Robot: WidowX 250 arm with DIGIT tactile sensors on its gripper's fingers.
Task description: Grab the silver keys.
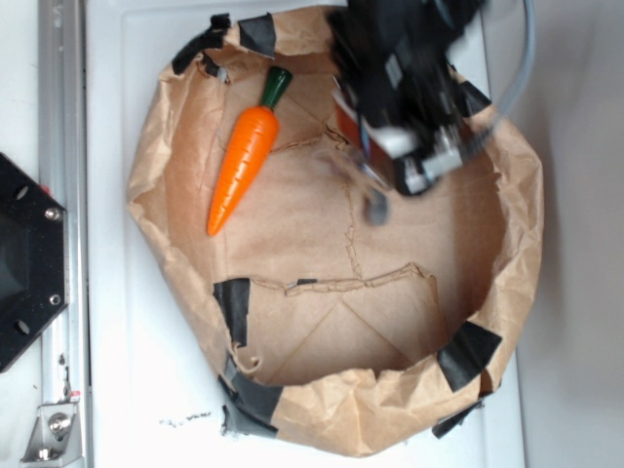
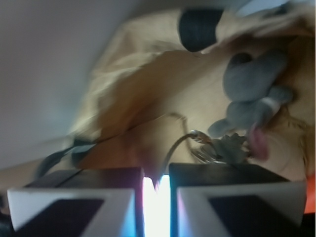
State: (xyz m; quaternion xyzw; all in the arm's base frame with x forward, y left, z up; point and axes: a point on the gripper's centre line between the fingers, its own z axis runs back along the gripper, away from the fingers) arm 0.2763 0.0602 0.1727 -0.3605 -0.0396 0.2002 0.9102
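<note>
Wrist view, claw (image 2: 156, 190) nearly closed, silver keys (image 2: 217, 148) just beyond, no readable writing

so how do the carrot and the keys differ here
The carrot is orange with a green top, while the silver keys are shiny grey metal. The carrot is far larger. It lies well clear of the fingers; the keys hang from them. The carrot rests inside the brown paper bag.
</note>
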